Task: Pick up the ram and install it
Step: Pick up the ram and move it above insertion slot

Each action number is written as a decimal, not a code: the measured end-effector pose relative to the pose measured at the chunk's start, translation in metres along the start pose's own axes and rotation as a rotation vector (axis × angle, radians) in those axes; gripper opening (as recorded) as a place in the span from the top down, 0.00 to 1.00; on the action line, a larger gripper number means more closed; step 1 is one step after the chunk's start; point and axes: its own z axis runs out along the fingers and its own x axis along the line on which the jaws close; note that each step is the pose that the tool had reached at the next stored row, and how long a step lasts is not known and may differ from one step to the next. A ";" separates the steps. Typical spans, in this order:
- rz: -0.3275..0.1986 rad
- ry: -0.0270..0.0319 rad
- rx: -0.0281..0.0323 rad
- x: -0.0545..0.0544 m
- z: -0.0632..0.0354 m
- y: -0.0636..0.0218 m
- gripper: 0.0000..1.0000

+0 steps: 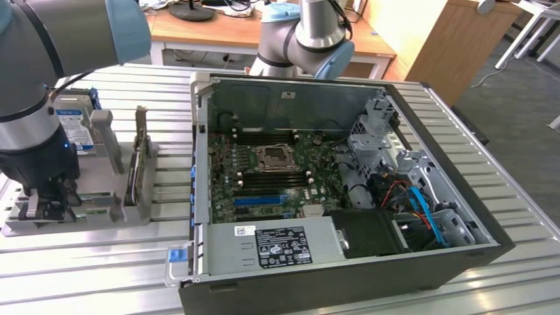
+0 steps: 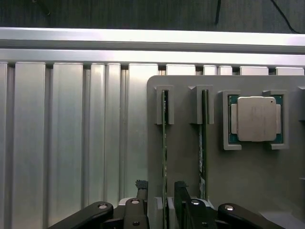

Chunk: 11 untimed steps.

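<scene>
2 memory sticks, the ram (image 2: 164, 143) and its neighbour (image 2: 204, 138), stand on edge in a grey holder (image 2: 186, 157), so both faces stay reachable. The claw (image 2: 161, 187) is wide and holds nothing, and it straddles the ram. In the exterior view the holder lies at 9 o'clock from the open computer case (image 1: 262, 98). A ribbed metal table (image 2: 66, 143) carries everything, and a wooden desk (image 1: 372, 39) stands at 12 o'clock.

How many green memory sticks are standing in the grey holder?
2. One stick stands inside the open gripper; the other stick stands beside it, nearer the silver chip. More could be hidden.
</scene>
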 end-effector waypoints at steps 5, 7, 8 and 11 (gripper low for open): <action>0.000 0.0001 0.0000 0.000 0.0026 -0.0001 0.64; 0.000 0.0000 0.0000 0.000 0.0034 -0.0001 0.64; 0.000 0.0000 0.0000 0.000 0.0039 -0.0001 0.64; 0.000 0.0001 -0.0001 0.000 0.0053 -0.0001 0.64</action>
